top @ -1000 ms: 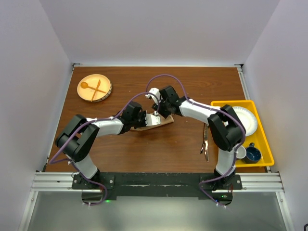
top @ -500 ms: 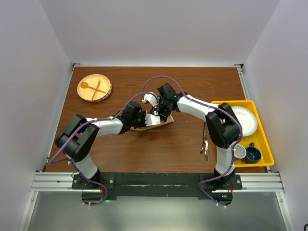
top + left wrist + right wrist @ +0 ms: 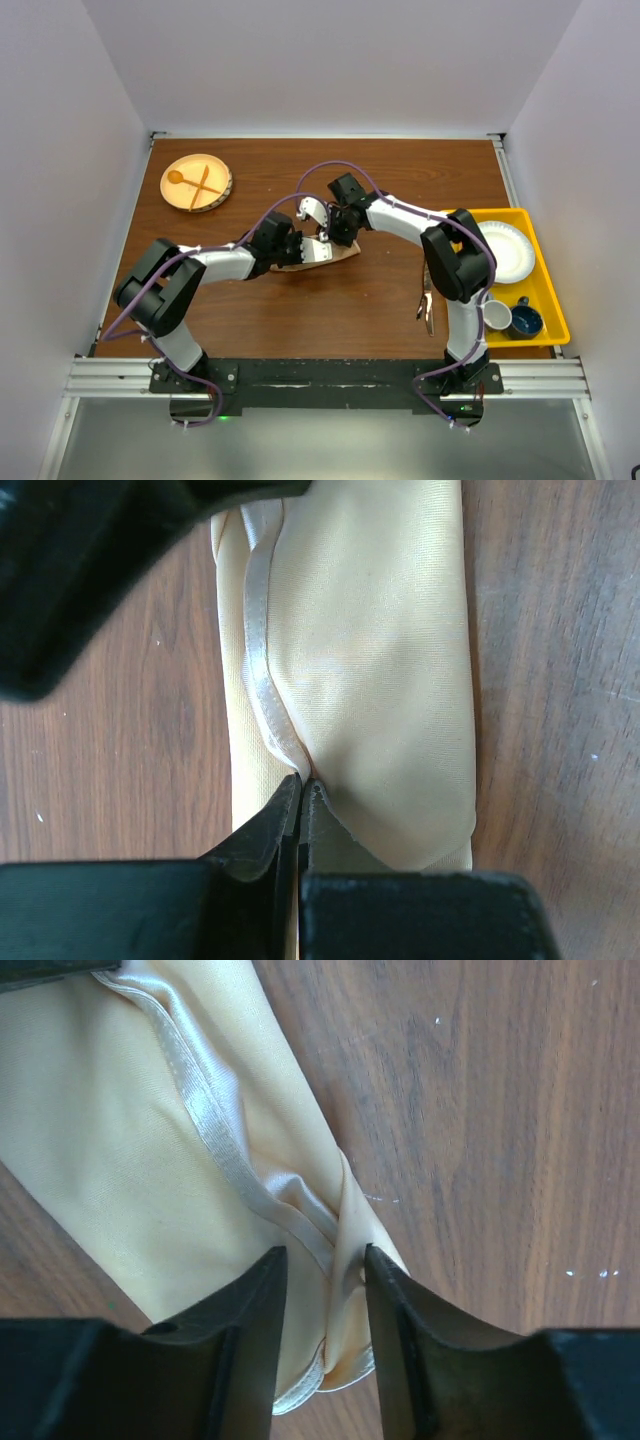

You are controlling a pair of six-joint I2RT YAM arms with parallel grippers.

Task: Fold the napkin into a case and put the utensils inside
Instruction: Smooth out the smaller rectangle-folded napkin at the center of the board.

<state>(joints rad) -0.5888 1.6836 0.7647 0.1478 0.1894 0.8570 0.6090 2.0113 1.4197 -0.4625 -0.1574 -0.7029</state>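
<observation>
On my feed the left arm (image 3: 225, 262) and right arm (image 3: 400, 218) match: white link shells and chunky black joint housings. A purple cable (image 3: 340, 164) runs along each. Black base plates (image 3: 190, 378) are bolted to a silver rail (image 3: 110, 378). Up close, the jaws are matte black and wedge-shaped.

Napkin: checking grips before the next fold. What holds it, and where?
The left claw pinches the napkin at its hemmed edge. The right claw straddles a raised fold near one end, jaws apart, not clamped.
</observation>
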